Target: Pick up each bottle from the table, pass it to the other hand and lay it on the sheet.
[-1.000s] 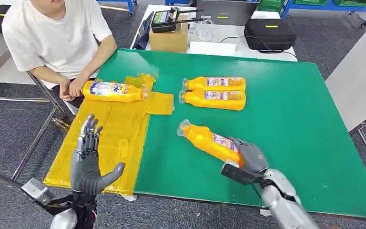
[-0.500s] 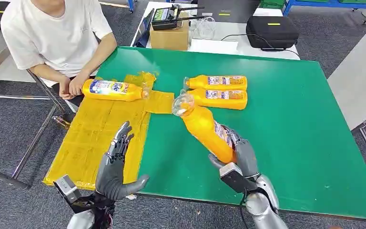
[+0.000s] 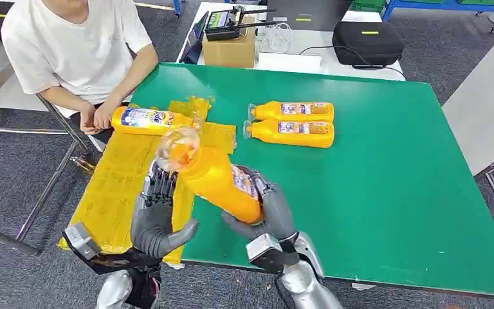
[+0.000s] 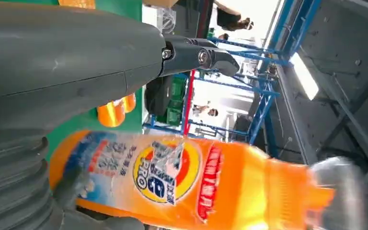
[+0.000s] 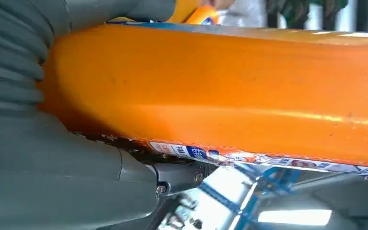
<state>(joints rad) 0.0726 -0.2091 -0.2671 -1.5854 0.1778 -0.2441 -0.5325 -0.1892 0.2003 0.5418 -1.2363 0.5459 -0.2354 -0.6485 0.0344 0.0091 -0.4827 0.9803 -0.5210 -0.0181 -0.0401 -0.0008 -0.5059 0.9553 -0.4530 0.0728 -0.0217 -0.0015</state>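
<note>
**Bottle lifted between the two hands, over the bench's near edge**

While the green bench carries everything else, one bottle is off it, in the air.

- Bench: green top. A yellow sheet covers its left end and hangs a little over the near edge.
- Person: seated at the far left corner in a white shirt, hands together close to the sheet's far end.
- Held bottle: orange, tilted, clear cap end pointing up and toward the sheet, base end low toward the robot. It hangs above the line where sheet meets green.
- Right hand: fingers clamped around the base half of the held bottle, thumb on the near side. The right wrist view has the orange body pressed tight against the palm.
- Left hand: fingers apart and upright, palm facing the bottle, just beside its cap end, holding nothing. Whether it touches the bottle, cannot tell.
- Bottle on the sheet: lying flat at the far end, close to the person's hands.
- Two bottles on the green: lying side by side, touching, caps pointing left, well apart from the hands.
</note>
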